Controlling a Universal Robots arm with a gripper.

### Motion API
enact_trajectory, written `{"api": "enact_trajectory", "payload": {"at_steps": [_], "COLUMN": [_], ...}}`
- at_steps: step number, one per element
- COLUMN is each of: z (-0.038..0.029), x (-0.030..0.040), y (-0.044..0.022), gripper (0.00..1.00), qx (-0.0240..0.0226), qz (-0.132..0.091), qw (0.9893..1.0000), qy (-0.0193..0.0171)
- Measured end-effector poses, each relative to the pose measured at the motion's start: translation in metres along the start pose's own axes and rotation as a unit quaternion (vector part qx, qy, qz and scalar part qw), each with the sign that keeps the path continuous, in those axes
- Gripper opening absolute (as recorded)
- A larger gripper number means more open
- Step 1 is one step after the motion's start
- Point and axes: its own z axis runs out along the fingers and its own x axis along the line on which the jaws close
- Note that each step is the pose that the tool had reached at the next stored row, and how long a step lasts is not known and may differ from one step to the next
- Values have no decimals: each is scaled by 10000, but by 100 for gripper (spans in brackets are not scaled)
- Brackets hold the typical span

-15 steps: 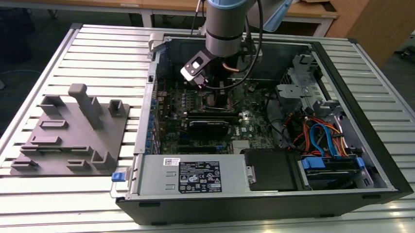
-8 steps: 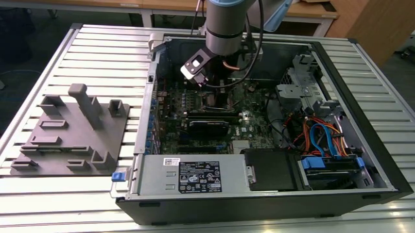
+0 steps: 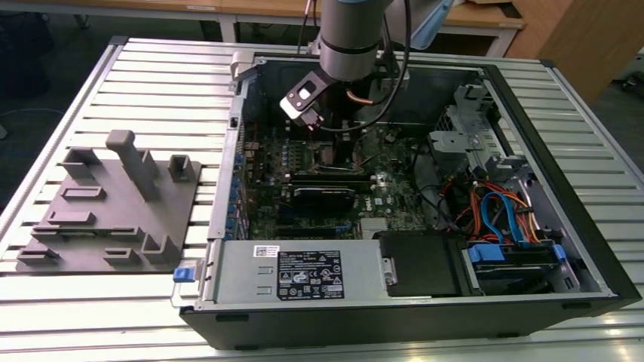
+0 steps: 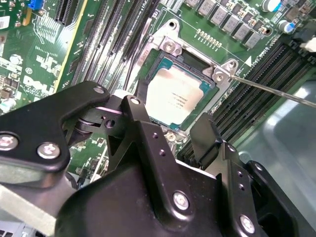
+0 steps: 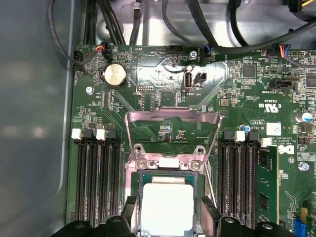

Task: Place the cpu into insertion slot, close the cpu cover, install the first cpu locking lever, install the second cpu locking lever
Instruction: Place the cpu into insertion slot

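On the slatted table [image 3: 151, 83] lay an open computer case [image 3: 403, 320]; the gripper [image 5: 168, 203] jaws stood apart astride the socketed cpu [image 4: 174, 101].

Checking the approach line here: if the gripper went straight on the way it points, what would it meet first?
Probably the insertion slot rim beside the cpu: the open gripper straddles the seated chip. Depth is unclear, so it could be the cpu itself.

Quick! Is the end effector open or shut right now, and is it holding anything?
End effector: open, holding nothing; its fingers straddle the cpu seated in the insertion slot.
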Motion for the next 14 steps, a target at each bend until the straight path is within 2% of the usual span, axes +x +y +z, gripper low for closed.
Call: {"api": "enact_trajectory", "payload": {"at_steps": [7, 9, 10, 12, 13, 14], "z": [-35, -35, -36, -35, -36, -36], "x": [1, 1, 1, 1, 1, 1], "y": [2, 2, 2, 2, 2, 2], "gripper": [60, 47, 47, 36, 36, 30], "qx": [28, 30, 30, 31, 31, 32], "qz": [1, 1, 1, 1, 1, 1], "qw": [10000, 10000, 10000, 10000, 10000, 10000], "qy": [4, 4, 4, 4, 5, 5]}}
